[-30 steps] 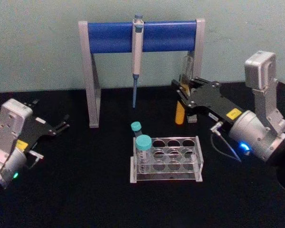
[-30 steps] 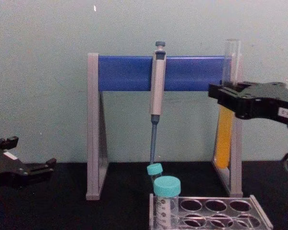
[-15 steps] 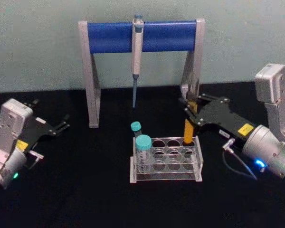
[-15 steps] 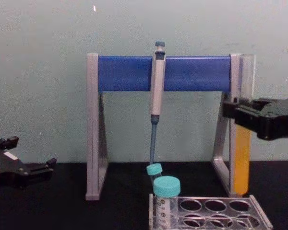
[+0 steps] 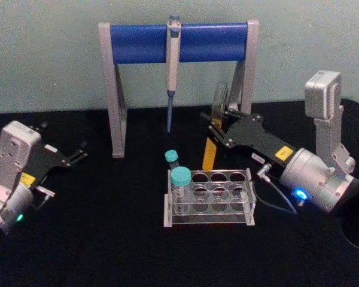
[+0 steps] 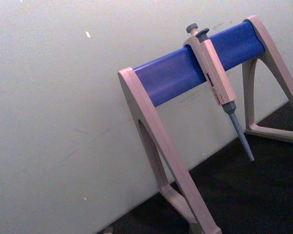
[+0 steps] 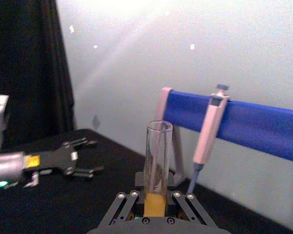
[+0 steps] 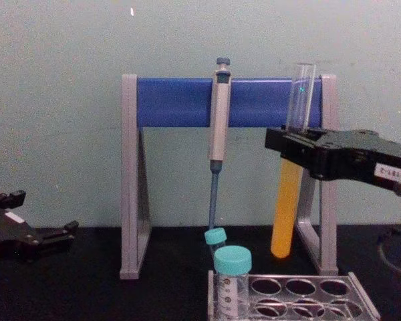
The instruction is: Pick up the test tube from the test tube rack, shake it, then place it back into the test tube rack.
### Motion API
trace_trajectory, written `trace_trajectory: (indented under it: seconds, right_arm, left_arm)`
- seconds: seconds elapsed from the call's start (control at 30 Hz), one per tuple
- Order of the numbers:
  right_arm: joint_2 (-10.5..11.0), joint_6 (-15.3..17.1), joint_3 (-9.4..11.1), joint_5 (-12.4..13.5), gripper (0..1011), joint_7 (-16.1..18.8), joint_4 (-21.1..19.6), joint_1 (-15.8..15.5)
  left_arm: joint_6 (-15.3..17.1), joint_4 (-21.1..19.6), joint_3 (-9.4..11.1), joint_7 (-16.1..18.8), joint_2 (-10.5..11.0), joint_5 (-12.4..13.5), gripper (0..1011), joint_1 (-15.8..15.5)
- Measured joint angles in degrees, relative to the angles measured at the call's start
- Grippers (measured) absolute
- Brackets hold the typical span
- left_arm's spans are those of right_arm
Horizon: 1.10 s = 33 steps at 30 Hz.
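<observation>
Test tube [image 5: 210, 154] clamped in right tool [image 5: 219, 122], held in air just behind test tube rack [image 5: 209, 209]. Long axis near upright, bottom tilted toward robot's left. Open holes lie below, nearer robot. Left tool [image 5: 63, 143] spread, parked far left.

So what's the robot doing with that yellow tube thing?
The right gripper is shut on the test tube, holding it up in the air, slightly tilted, just behind the test tube rack. Orange-yellow liquid sits in the tube's lower part. The tube is out of the rack and not yet put back. Two teal-capped tubes stand at the rack's left end. The left gripper hangs open off to the left, holding nothing.
</observation>
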Motion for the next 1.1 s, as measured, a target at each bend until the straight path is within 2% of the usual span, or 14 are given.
trace_trajectory:
  seconds: [0.23,0.53,0.83,1.1]
  right_arm:
    - [-2.6,-3.1,0.1,-1.9,229,-3.5,3.7,2.0]
    - [-4.1,-3.9,1.8,-4.2,229,-6.4,5.0,1.9]
    - [-3.4,-3.1,3.5,-5.5,229,-6.8,3.5,0.5]
    - [-1.4,-1.0,5.0,-6.2,229,-6.7,0.5,-1.9]
  left_arm:
    - [0.0,0.0,0.0,0.0,0.0,0.0,1001,0.0]
    - [0.0,0.0,0.0,0.0,0.0,0.0,1001,0.0]
    - [0.0,0.0,0.0,0.0,0.0,0.0,1002,0.0]
    - [0.0,0.0,0.0,0.0,0.0,0.0,1001,0.0]
